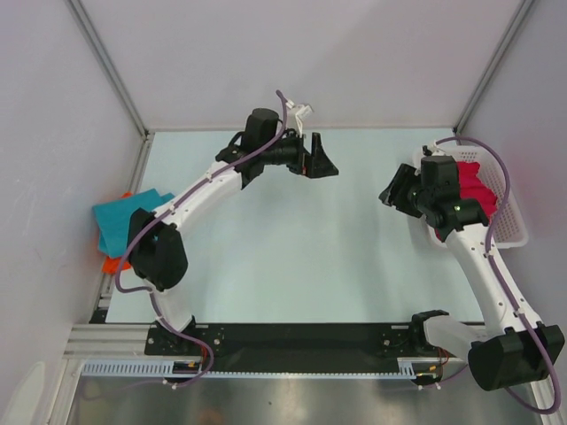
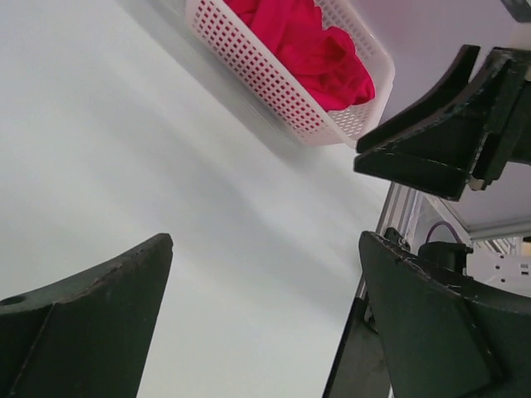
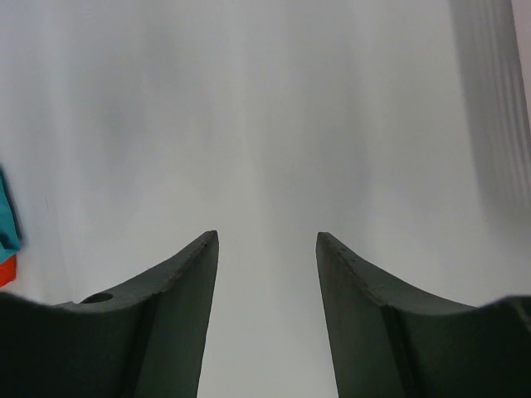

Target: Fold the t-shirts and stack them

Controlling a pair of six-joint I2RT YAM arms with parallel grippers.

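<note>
T-shirts: two of three look dealt with. Teal shirt (image 1: 128, 217) lies flat on the orange shirt (image 1: 111, 263) at the far-left edge of the table (image 1: 292, 266), and both are partly hidden by the left arm. It reads as a folded stack, but the fold quality can't be judged from here. Magenta shirt (image 2: 307, 46) is bunched up inside the white basket (image 1: 512, 232) at the right side, not folded and not on the stack.

Left gripper (image 1: 321, 158) hangs over the far middle of the table with its fingers spread wide and nothing between them. Right gripper (image 1: 396, 190) is just left of the basket, pointing at the bare table. Its fingers (image 3: 174, 290) are apart and hold nothing.

Judgement: roughly two thirds done. What's left is to pull the magenta shirt out of the basket, spread it, fold it, and put it on the teal one. Neither gripper is touching any cloth.
</note>
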